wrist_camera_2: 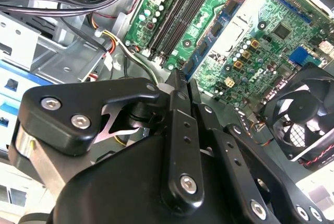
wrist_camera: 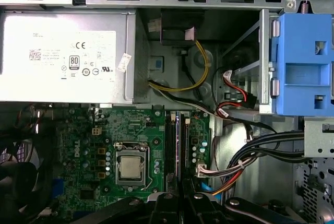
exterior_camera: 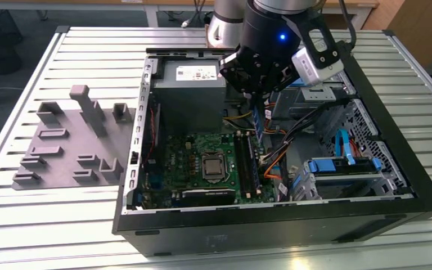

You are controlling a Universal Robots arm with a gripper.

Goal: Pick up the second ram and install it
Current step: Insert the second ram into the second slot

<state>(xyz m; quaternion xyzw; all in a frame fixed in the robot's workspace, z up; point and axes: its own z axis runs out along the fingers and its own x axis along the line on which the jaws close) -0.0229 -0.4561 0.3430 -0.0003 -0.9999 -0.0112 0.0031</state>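
The gripper hangs wrist-down inside the open computer case, just past the grey power supply. Its fingers are drawn close together, and they seem to pinch the second ram, a slim blue stick seen edge-on. The stick is held lengthwise above the long black slots of the green motherboard, probably so it can meet a slot squarely. The grey holder tray sits well apart on the table.
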